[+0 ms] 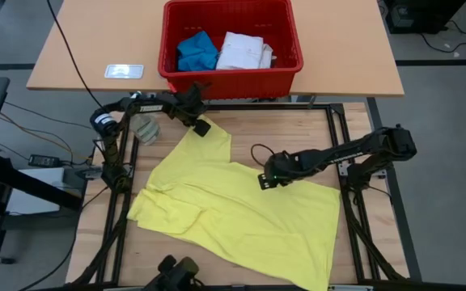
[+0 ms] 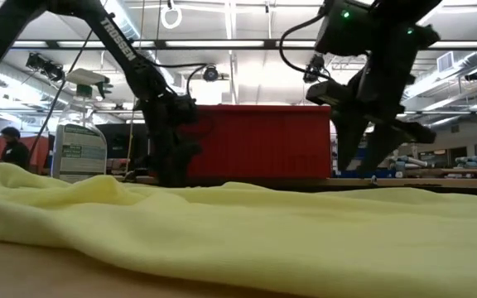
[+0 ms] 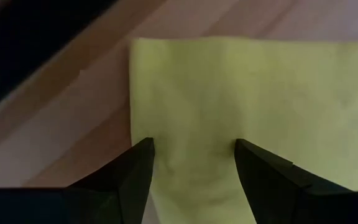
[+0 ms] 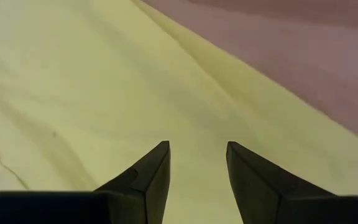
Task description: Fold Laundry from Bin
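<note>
At the desk's [image 1: 314,129] centre we saw the limp yellow T-shirt [image 1: 241,214]; both released pincers, left [image 1: 201,126] at eleven o'clock, right [image 1: 267,179] central, suited edge grips.

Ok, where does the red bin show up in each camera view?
High view: red bin at top centre, beyond the yellow T-shirt.
Low view: bin mid-frame, behind the T-shirt.
Left wrist view: not in it.
Right wrist view: not in it.
Shared landmark: the yellow T-shirt.
</note>
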Robot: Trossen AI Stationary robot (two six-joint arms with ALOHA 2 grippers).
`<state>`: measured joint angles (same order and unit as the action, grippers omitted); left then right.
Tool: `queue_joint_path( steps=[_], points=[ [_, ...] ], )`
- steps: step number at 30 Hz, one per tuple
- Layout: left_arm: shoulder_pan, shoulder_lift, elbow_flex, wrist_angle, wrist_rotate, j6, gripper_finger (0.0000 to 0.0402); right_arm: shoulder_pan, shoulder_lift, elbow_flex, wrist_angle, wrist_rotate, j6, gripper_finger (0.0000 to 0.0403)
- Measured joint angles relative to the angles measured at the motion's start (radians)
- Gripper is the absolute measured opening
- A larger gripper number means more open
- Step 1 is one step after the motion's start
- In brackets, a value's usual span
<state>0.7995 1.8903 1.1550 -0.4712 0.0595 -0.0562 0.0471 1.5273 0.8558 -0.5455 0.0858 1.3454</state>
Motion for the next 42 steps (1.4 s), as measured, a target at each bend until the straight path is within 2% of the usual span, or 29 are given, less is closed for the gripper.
queue_joint_path(
  steps=[3, 5, 9, 12, 13, 15, 18, 22, 25, 30, 35, 42],
  points=[
    [0.001, 0.035, 0.007, 0.009, 0.001, 0.038, 0.022, 0.033, -0.026, 0.0, -0.084, -0.001, 0.068, 0.0165],
    [0.0, 0.047, 0.007, 0.005, -0.004, 0.053, 0.0195, 0.056, -0.06, 0.0, -0.147, -0.016, 0.09, 0.0165],
    [0.002, 0.052, 0.007, 0.011, -0.006, 0.082, 0.011, 0.095, -0.151, 0.0, -0.356, -0.096, 0.088, 0.0164],
    [0.009, 0.054, 0.006, 0.02, 0.007, 0.123, 0.0032, 0.112, -0.209, 0.0, -0.541, -0.128, -0.01, 0.0164],
    [0.014, 0.054, 0.006, 0.02, 0.011, 0.126, 0.0017, 0.114, -0.22, -0.001, -0.601, -0.128, -0.061, 0.0164],
    [0.027, 0.054, 0.006, 0.015, 0.021, 0.102, 0.0011, 0.114, -0.236, -0.016, -0.665, -0.124, -0.186, 0.0164],
    [0.049, 0.037, 0.004, -0.045, 0.018, 0.073, 0.0005, 0.093, -0.239, -0.055, -0.662, -0.122, -0.356, 0.0164],
    [0.071, -0.012, -0.003, -0.092, 0.001, 0.044, 0.0003, 0.051, -0.2, -0.127, -0.664, -0.076, -0.491, 0.0165],
    [0.083, -0.045, -0.009, -0.117, -0.013, 0.007, 0.0002, 0.017, -0.183, -0.179, -0.658, -0.072, -0.512, 0.0166],
    [0.084, -0.077, -0.005, -0.147, -0.011, 0.024, 0.0001, -0.002, -0.186, -0.251, -0.546, -0.156, -0.586, 0.0167],
    [0.057, -0.086, -0.003, -0.17, -0.008, 0.031, 0.0001, -0.008, -0.187, -0.328, -0.485, -0.173, -0.6, 0.0167],
    [0.017, -0.086, -0.003, -0.174, -0.002, 0.028, 0.0, -0.059, -0.188, -0.349, -0.457, -0.185, -0.624, 0.0159]
  ],
)
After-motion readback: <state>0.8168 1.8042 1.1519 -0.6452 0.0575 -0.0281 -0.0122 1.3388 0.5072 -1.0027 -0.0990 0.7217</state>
